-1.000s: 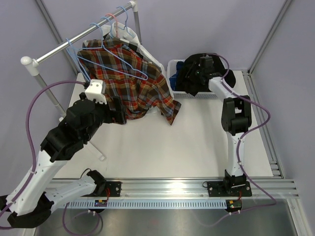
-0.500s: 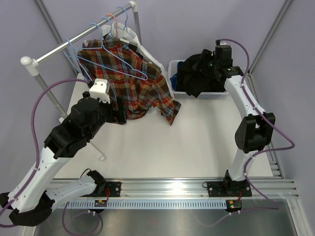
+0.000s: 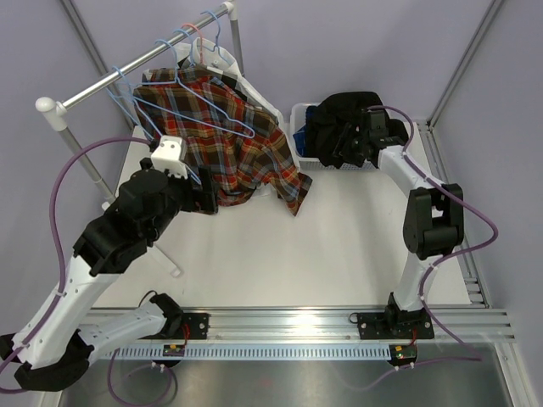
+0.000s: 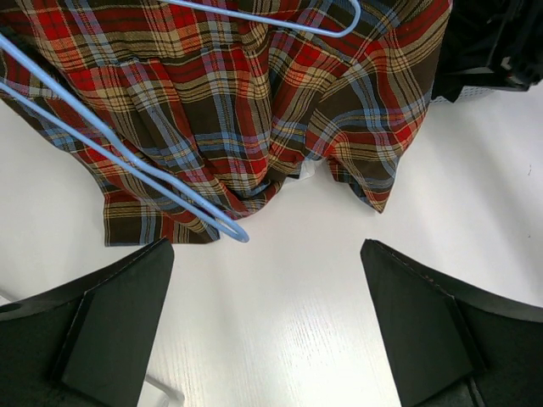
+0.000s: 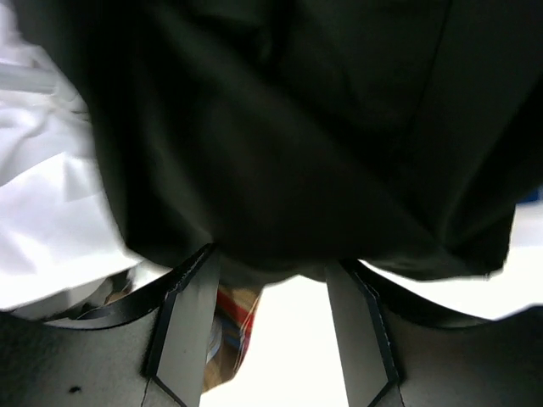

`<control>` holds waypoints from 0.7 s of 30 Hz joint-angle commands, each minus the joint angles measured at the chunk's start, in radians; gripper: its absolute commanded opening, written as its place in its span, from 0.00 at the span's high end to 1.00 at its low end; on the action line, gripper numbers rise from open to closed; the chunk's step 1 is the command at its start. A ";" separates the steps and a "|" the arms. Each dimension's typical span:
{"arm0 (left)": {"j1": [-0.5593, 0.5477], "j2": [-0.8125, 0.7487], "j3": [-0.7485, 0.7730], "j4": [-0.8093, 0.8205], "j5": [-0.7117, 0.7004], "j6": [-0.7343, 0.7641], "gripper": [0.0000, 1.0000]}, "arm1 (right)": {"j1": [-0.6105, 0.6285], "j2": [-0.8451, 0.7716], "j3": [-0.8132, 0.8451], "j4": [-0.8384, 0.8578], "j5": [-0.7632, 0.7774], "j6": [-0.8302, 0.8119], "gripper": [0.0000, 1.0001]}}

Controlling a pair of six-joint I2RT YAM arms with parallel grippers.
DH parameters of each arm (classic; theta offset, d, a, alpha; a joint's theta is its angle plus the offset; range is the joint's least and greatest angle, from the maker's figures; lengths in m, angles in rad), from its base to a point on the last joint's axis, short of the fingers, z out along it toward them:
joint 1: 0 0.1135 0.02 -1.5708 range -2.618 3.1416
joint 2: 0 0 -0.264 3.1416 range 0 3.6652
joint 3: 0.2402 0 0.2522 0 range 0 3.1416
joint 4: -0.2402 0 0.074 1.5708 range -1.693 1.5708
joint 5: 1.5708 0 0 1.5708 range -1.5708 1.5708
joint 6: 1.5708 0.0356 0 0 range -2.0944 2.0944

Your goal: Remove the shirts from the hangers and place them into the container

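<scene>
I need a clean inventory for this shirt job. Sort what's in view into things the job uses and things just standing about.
Job:
red plaid shirt
black shirt
light blue hanger
basket

Just there:
metal rail
table

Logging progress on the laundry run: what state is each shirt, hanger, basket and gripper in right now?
Basket: upright, full.
Black shirt: heaped in it, spilling over the rim.
Red plaid shirt: draped below the rail, hem touching the table.
Blue hanger: bare, resting across that shirt.
Left gripper: open, empty.
Right gripper: open, at the black shirt.
</scene>
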 commanded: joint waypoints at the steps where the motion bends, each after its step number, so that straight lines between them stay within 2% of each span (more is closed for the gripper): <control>1: 0.002 -0.034 0.008 0.044 -0.007 0.012 0.01 | -0.014 0.041 0.074 0.068 -0.014 0.014 0.40; 10: 0.002 -0.062 -0.012 0.044 -0.045 0.008 0.01 | -0.014 0.146 0.272 0.065 0.011 -0.014 0.40; 17: 0.002 -0.054 -0.015 0.044 -0.050 0.005 0.01 | -0.020 0.294 0.341 -0.006 0.081 0.020 0.38; 21: 0.002 -0.048 -0.012 0.045 -0.054 0.006 0.01 | -0.023 0.367 0.321 -0.030 0.103 0.038 0.37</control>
